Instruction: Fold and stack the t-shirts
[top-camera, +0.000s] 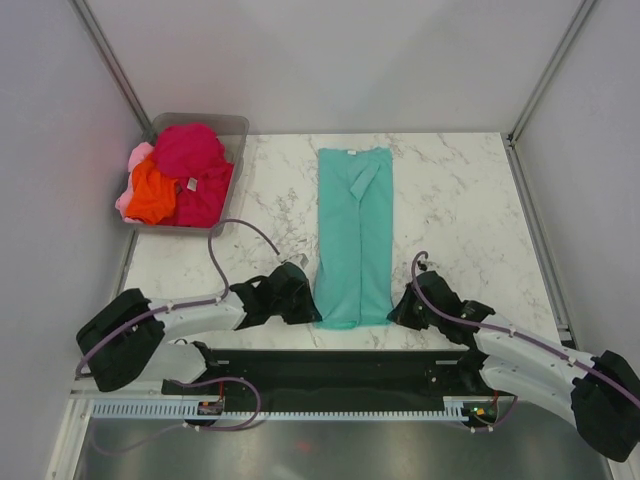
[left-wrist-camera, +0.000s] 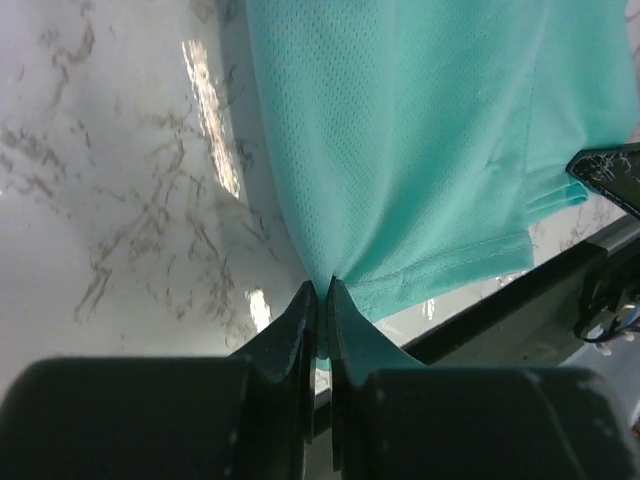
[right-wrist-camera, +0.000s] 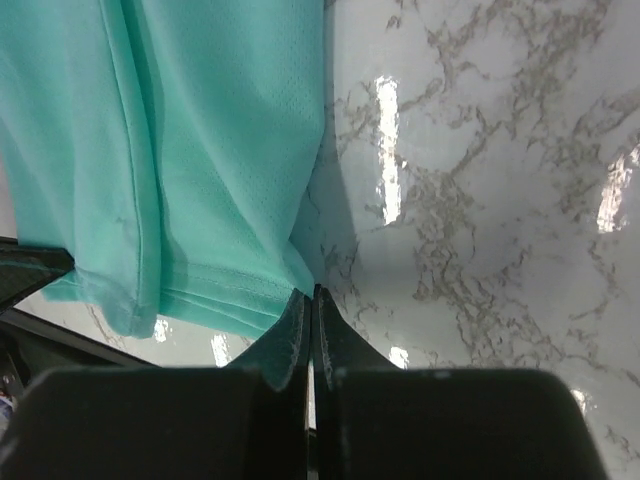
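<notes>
The teal t-shirt (top-camera: 355, 235) lies on the marble table as a long narrow strip, sides folded in, collar at the far end. My left gripper (top-camera: 308, 308) is shut on its near left hem corner; the left wrist view shows the cloth (left-wrist-camera: 420, 150) pinched between the jaws (left-wrist-camera: 322, 290). My right gripper (top-camera: 398, 312) is shut on the near right hem corner; the right wrist view shows the teal hem (right-wrist-camera: 200, 180) at the fingertips (right-wrist-camera: 311, 295). The orange t-shirt (top-camera: 152, 193), magenta-red t-shirt (top-camera: 192, 160) and light pink t-shirt (top-camera: 136, 158) lie heaped at the far left.
The three heaped shirts fill a grey plastic bin (top-camera: 238, 127) at the table's far left corner. Grey walls close in the left, right and back. A black base plate (top-camera: 330, 375) runs along the near edge between the arms.
</notes>
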